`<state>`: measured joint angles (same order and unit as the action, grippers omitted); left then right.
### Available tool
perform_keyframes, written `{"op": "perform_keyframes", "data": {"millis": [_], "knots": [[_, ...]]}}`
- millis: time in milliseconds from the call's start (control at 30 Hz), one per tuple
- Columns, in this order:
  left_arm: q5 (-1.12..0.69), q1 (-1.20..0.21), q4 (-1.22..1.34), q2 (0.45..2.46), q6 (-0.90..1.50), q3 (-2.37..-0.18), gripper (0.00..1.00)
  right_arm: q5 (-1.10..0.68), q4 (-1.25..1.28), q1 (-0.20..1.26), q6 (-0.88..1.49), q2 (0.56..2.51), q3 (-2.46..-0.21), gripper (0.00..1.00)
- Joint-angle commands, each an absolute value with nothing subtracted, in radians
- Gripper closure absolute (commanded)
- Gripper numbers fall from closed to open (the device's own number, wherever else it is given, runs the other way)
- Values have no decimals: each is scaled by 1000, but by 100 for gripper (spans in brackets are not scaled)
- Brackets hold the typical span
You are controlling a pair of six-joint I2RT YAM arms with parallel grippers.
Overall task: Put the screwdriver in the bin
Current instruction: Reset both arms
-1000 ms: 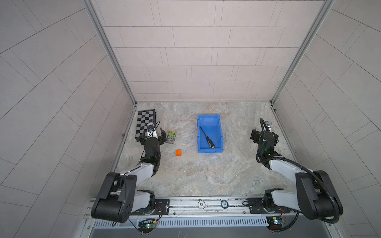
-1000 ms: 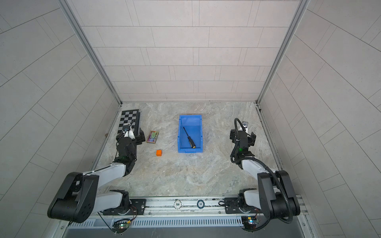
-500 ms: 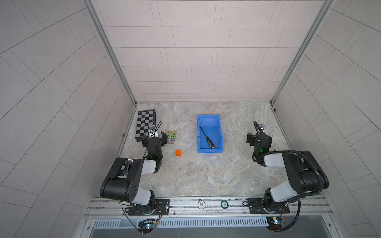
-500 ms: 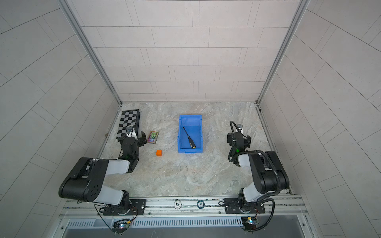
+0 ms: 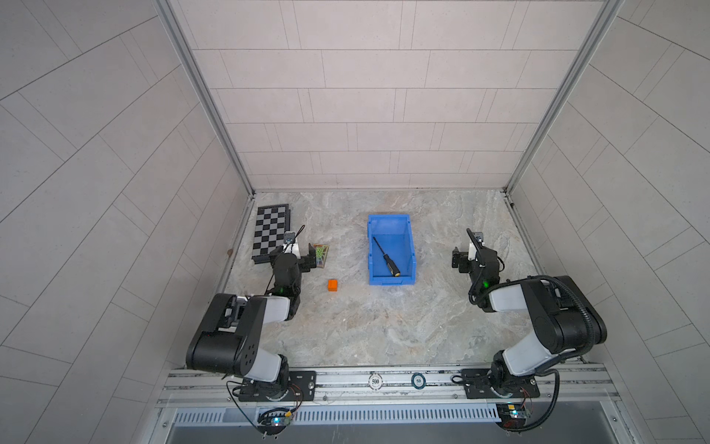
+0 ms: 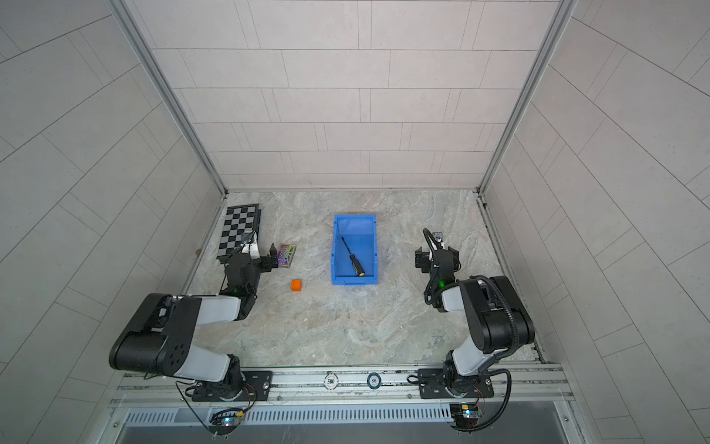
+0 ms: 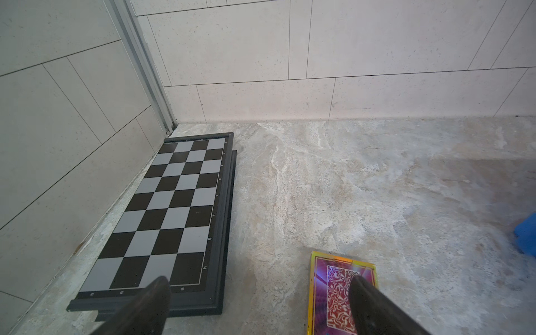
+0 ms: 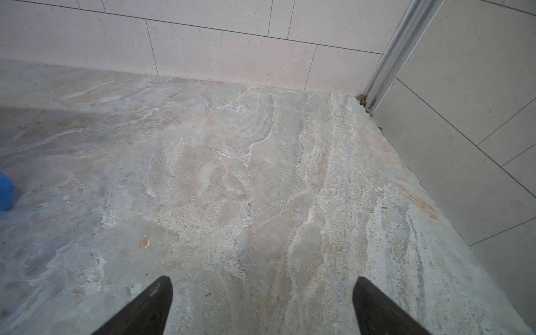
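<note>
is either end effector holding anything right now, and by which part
Nothing is held. The left end effector and right end effector are both open and empty; the screwdriver lies loose inside the bin.

The left arm [image 5: 230, 338] and right arm [image 5: 557, 319] have fat black parts and white parts. A bumpy black cable [image 5: 578, 300] loops round the right arm's 3 o'clock side. A tiny green light [image 5: 486, 284] glows on each wrist. Black plates [image 5: 499, 388] with screws sit under them.

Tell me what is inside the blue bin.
A screwdriver lies slantwise on the bin's floor, its yellow end nearest the low front lip. Nothing else shows inside; the floor strip just behind that lip is hidden.
</note>
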<state>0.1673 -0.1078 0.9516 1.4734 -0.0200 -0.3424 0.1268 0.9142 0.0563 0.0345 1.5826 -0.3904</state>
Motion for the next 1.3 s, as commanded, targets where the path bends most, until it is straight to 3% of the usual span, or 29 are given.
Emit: {"op": "perform_keyframes", "data": {"millis": [0, 1267], "knots": [[155, -101, 951, 1471, -34, -362, 1, 120, 936, 58, 14, 1586, -385, 1], [133, -82, 923, 1488, -21, -385, 0, 121, 936, 57, 14, 1587, -385, 1]]}}
